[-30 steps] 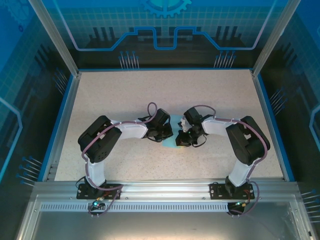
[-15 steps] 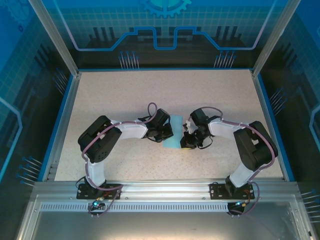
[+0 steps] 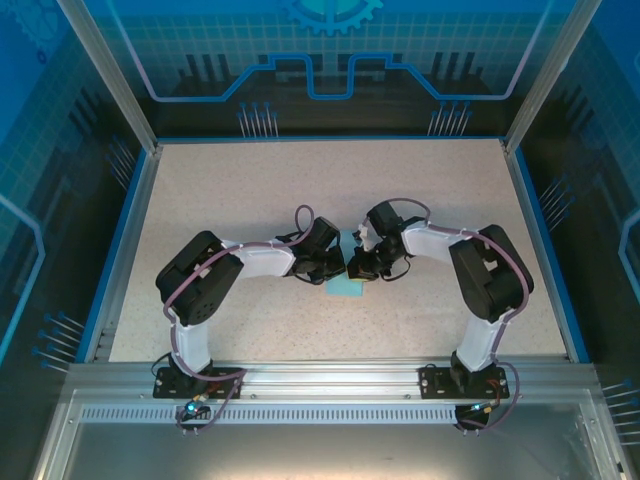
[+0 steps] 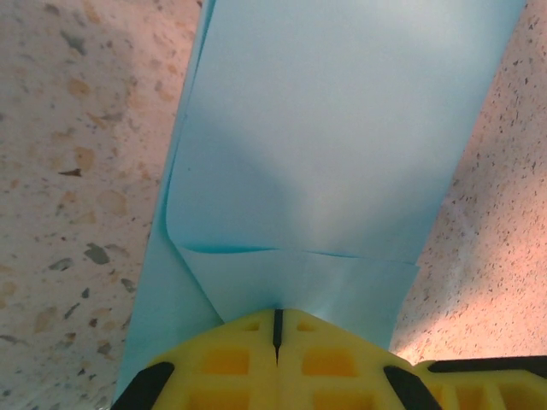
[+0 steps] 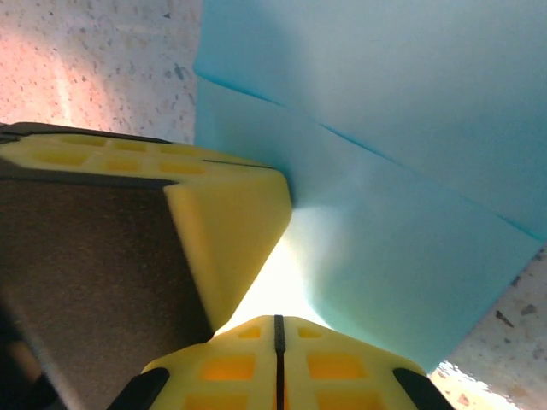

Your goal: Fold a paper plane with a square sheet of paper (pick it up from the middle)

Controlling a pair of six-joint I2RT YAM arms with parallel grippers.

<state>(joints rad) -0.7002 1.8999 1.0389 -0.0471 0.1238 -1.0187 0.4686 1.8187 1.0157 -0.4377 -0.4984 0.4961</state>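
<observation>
Paper (image 3: 344, 288) sits at ctr of the speckled table (image 3: 250, 190), lying flat btwn my two grippers, already folded into a narrow strip of several layers. Long axis runs near-to-far, away from my bases, a touch tilted in the top view. Short axis runs left-right, from one wrist across to the other. No pointed nose shows and what I see of the ends looks blunt, so I can't say which way it points.

Left wrist cam: the strip stretches straight ahead of my left gripper (image 4: 276, 318), w/ a cross crease and a folded-over flap just beyond the tips. Fingers there are pressed together, tips down on the paper. Can't tell if a layer is nipped.

My right gripper (image 5: 277, 323) is likewise pressed together, tips at the strip's edge from the opposite side, paper ahead and to its right. A yellow finger (image 5: 226, 213) of the left one sits just beside it.

Neither arm is nearer: both meet over the strip's middle. My guess: the next crease follows the long axis, so any press should travel near-far, not across.
</observation>
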